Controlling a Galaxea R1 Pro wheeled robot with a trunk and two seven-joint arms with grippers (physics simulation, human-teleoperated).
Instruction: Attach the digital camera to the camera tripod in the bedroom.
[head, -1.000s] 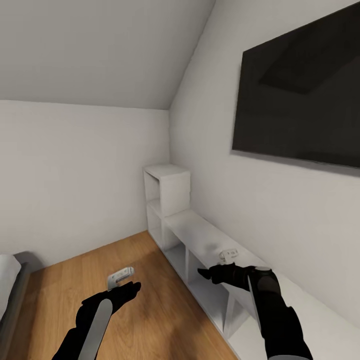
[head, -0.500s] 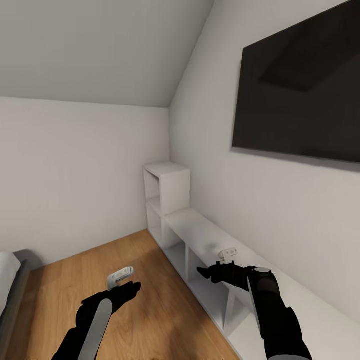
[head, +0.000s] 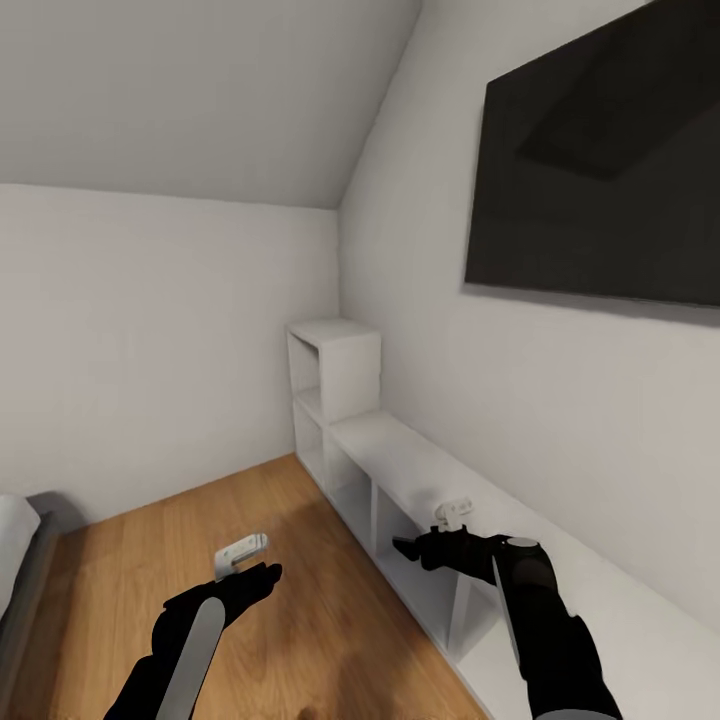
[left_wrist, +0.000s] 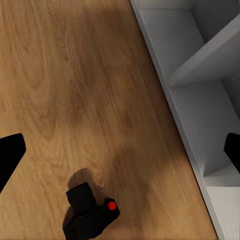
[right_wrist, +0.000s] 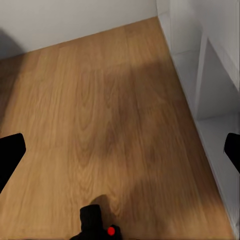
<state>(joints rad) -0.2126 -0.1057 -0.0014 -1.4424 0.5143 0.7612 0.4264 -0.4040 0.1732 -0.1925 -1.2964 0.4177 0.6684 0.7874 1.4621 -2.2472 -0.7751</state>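
The robot stands in a corner of the bedroom, facing white walls, white cube shelving (head: 345, 385) along the right-hand wall, and a dark wall panel (head: 600, 160) above it. A light wood floor (head: 150, 560) runs ahead, with the edge of a bed (head: 20, 560) at the far left.

Left gripper (head: 243, 563): held out over the floor, jaws spread wide, nothing between them. Right gripper (head: 437, 533): held beside the low shelf, jaws likewise apart and empty.

Digital camera (left_wrist: 91, 215): lying on the floor, close below the robot, black body with its red dot uppermost. It lies apart from the shelving, with bare floor between. The right wrist view catches it too (right_wrist: 97, 227), at that picture's edge. The head camera looks over it.

Camera tripod: location cannot be established from here.

Assessment: the step in hand appears to be locating and picking up the camera. Good practice would be to tilt the head down first, bring the camera into plain sight, then lower one open gripper squarely over the body rather than the lens, and close on the flat sides.
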